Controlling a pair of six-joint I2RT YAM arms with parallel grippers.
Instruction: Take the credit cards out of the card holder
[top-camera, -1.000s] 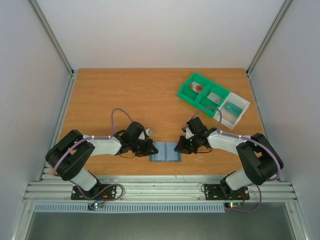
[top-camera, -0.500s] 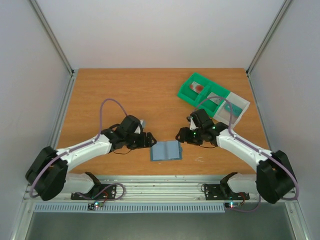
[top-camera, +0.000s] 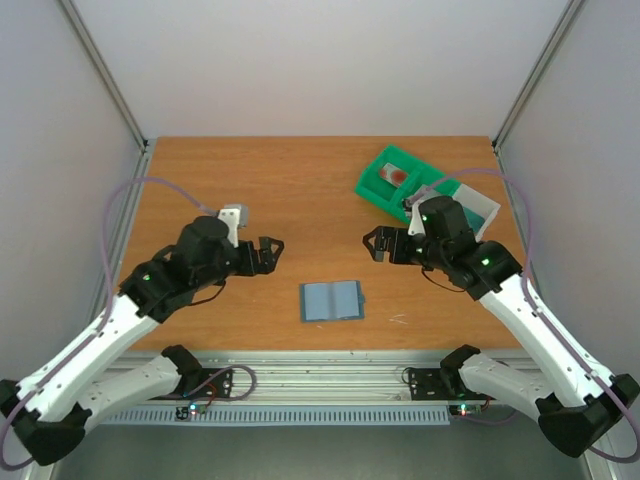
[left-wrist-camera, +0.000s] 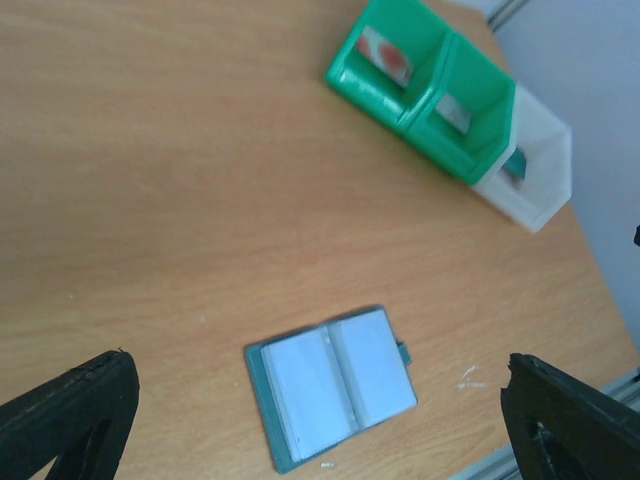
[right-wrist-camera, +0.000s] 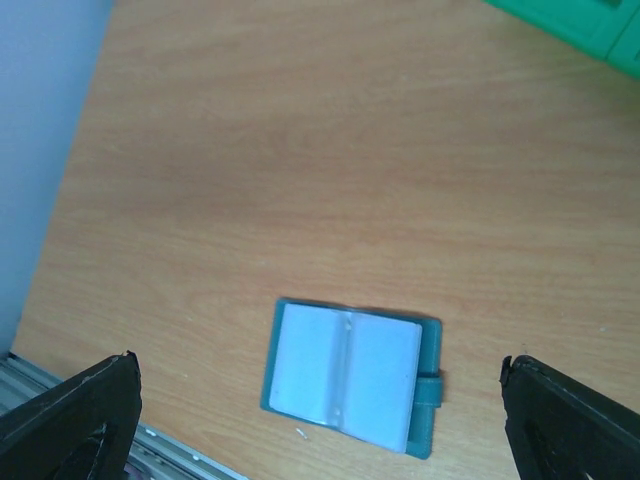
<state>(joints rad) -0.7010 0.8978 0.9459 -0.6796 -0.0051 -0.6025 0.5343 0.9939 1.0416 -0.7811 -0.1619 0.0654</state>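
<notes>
– Progress on the task, how is it looking?
– Nearly finished, I am judging. The card holder (top-camera: 332, 300) is lying open and flat at 6 o'clock on the table (top-camera: 250, 180). Both its pockets are showing pale, with no card that I can see.
– And the credit cards (top-camera: 397, 176)?
– They are sitting in the bins (left-wrist-camera: 365, 88) at 2 o'clock: the reddish card (left-wrist-camera: 385, 55) in the far green compartment, the grey card (left-wrist-camera: 455, 110) in the next, the teal card (left-wrist-camera: 515, 165) in the white one.
– The grippers?
– The left gripper (top-camera: 265, 252) is hovering at 10 o'clock of the holder, the right gripper (top-camera: 372, 246) at 1 o'clock. Both are standing with fingers wide apart and carrying nothing. Probably nothing is remaining to pull out.
</notes>
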